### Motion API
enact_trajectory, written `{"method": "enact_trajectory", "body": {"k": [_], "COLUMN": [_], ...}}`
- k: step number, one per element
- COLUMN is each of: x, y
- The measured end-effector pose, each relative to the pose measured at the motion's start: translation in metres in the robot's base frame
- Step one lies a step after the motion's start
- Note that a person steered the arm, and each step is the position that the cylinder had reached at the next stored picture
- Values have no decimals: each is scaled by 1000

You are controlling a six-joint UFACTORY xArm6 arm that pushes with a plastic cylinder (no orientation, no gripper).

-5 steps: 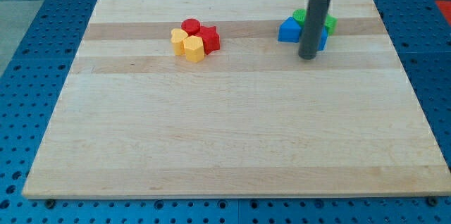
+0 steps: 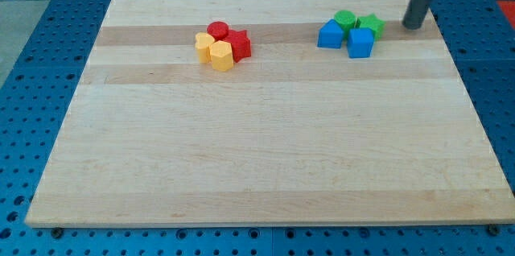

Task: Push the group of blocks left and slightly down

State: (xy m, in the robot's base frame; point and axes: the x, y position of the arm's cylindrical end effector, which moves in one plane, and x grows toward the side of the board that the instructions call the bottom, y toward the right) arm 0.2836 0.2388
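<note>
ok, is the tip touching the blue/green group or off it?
Off it. My tip sits at the view's right of the green blocks and blue blocks, with bare board between.

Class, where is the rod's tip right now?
My tip is near the board's top-right corner, just right of the green star block, not touching it.

Blue-green block cluster, board's upper right
</note>
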Motion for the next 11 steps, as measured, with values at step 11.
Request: {"method": "enact_trajectory", "body": {"k": [11], "x": [8], "y": [-52]}}
